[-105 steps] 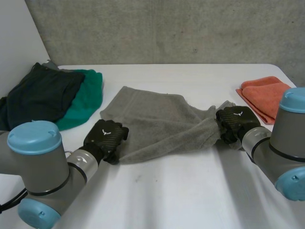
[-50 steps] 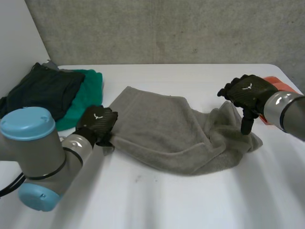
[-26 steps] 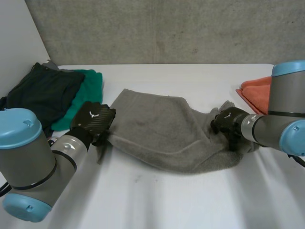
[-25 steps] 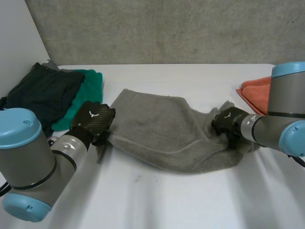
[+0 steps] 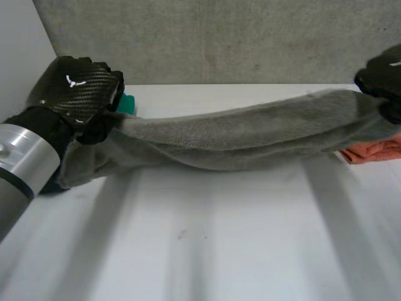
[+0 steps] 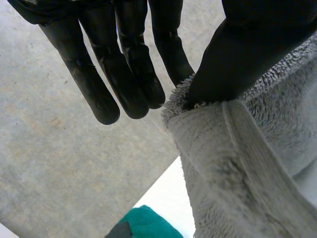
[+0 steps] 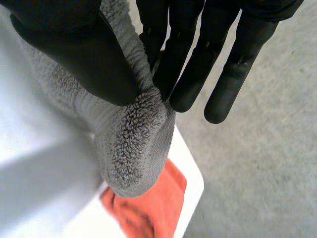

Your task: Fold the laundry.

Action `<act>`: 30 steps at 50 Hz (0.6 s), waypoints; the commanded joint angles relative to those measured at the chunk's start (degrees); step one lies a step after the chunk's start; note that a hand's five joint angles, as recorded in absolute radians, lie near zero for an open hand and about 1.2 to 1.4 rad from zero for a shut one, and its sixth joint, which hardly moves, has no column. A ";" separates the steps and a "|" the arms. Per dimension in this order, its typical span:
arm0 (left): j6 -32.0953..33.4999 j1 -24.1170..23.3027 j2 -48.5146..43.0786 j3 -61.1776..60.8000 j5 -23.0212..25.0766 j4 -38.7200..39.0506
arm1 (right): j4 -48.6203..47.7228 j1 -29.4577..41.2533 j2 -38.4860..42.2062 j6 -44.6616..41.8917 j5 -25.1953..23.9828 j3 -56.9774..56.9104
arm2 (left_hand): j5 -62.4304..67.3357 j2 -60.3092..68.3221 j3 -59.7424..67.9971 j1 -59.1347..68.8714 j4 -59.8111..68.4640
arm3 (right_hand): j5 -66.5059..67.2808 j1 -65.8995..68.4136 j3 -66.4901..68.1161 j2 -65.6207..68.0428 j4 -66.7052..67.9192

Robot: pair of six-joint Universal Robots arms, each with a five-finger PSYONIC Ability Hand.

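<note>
Lifted off the white bench (image 5: 219,251), the grey terry towel (image 5: 238,132) hangs stretched between both arms. The left robot hand (image 5: 74,94) pinches one end between thumb and straight fingers (image 6: 124,74). The right robot hand (image 5: 383,70) pinches the other end the same way, above an orange cloth (image 5: 371,150) lying on the bench.

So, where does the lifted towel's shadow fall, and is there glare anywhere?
Head view: the grey towel, held between the left hand and the right hand, throws a soft shadow band on the white table beneath it; mild sheen on the left hand, no hard glare. Right wrist view: the table under the towel is shaded, beside the orange cloth. Left wrist view: even light, no glare.
</note>
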 commanded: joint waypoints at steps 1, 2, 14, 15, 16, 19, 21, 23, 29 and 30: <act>0.83 0.10 -9.33 3.19 1.09 -5.62 | 2.26 0.83 3.64 -6.73 2.18 5.45 | 14.31 11.71 11.85 15.70 11.27 | 14.03 17.34 12.14 12.85 11.53; 1.88 0.19 -13.53 4.58 1.09 -6.15 | 2.17 1.62 5.67 -6.73 2.80 5.54 | 14.31 11.71 11.85 15.70 11.27 | 14.03 17.34 12.14 12.85 11.53; 9.45 1.16 -40.98 33.57 -2.16 -6.07 | -13.89 7.60 25.90 -4.80 10.54 -10.26 | 14.31 11.71 11.85 15.70 11.27 | 14.03 17.34 12.14 12.85 11.53; 9.88 1.25 -41.95 36.56 -2.34 -5.89 | -16.53 7.69 26.51 -4.19 10.72 -12.10 | 14.31 11.71 11.85 15.70 11.27 | 14.03 17.34 12.14 12.85 11.53; 10.32 1.25 -42.65 39.63 -2.34 -5.46 | -19.34 7.78 27.04 -3.49 10.98 -14.12 | 14.31 11.71 11.85 15.70 11.27 | 14.03 17.34 12.14 12.85 11.53; 11.82 1.25 -44.50 51.24 -2.43 0.41 | -33.21 8.22 27.40 0.73 11.16 -19.41 | 14.31 11.71 11.85 15.70 11.27 | 14.03 17.34 12.14 12.85 11.53; 12.34 1.16 -44.42 56.42 -2.78 8.21 | -45.21 8.22 26.26 4.14 11.42 -19.51 | 14.31 11.71 11.85 15.70 11.27 | 14.03 17.34 12.14 12.85 11.53; 12.35 1.33 -43.63 57.07 -2.95 13.51 | -52.12 8.22 24.86 5.57 11.68 -18.63 | 14.31 11.71 11.85 15.70 11.27 | 14.03 17.34 12.14 12.85 11.53; 12.09 1.95 -39.24 54.53 -4.10 21.97 | -58.57 8.39 20.72 6.45 11.42 -12.48 | 14.31 11.71 11.85 15.70 11.27 | 14.03 17.34 12.14 12.85 11.53; 12.00 1.86 -38.97 53.04 -4.10 21.27 | -58.39 8.57 20.46 6.54 11.33 -11.60 | 14.31 11.71 11.85 15.70 11.27 | 14.03 17.34 12.14 12.85 11.53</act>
